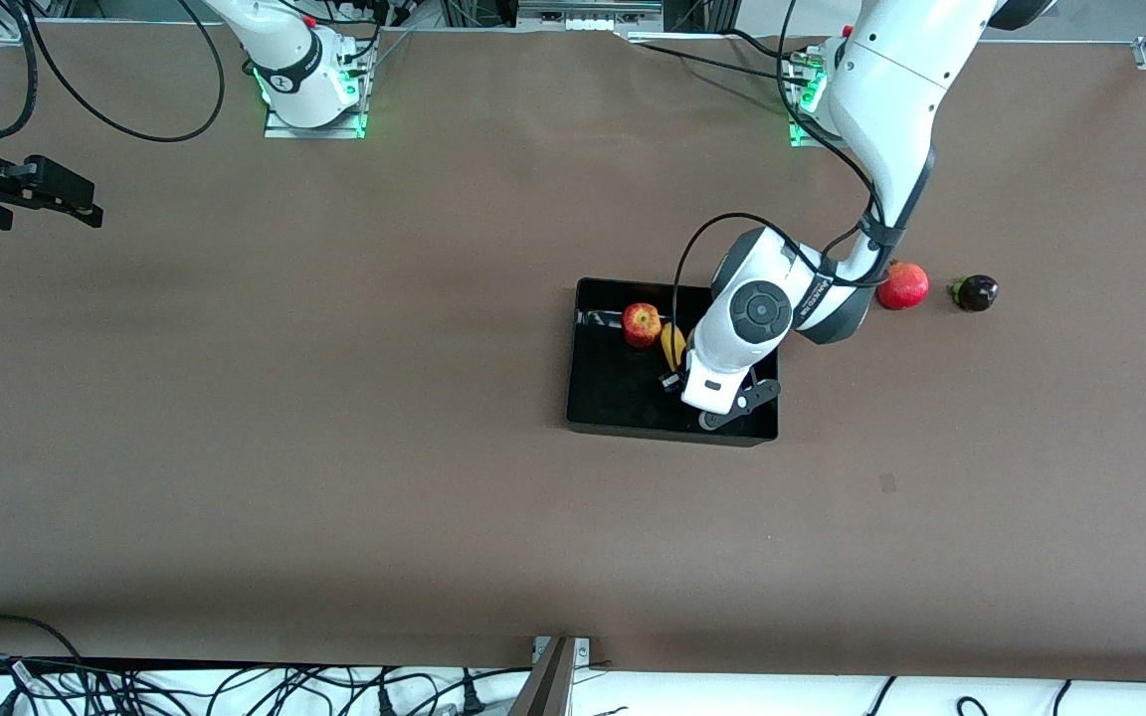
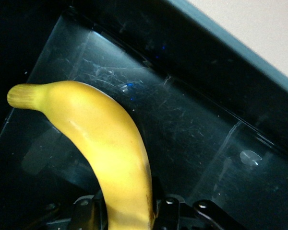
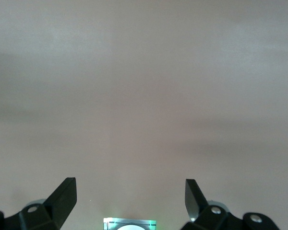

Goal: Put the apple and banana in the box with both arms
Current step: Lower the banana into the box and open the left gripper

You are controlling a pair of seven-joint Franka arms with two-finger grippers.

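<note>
Box under banana-gripping left end effector

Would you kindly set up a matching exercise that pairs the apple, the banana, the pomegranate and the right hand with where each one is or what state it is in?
Things:
1. apple
2. banana
3. pomegranate
4. right hand

States:
A. open over bare table
B. on the table outside the box, toward the left arm's end
C. lying free in the box
D. gripped by the left hand inside the box

Pairs: 1-C, 2-D, 3-B, 4-A
</note>
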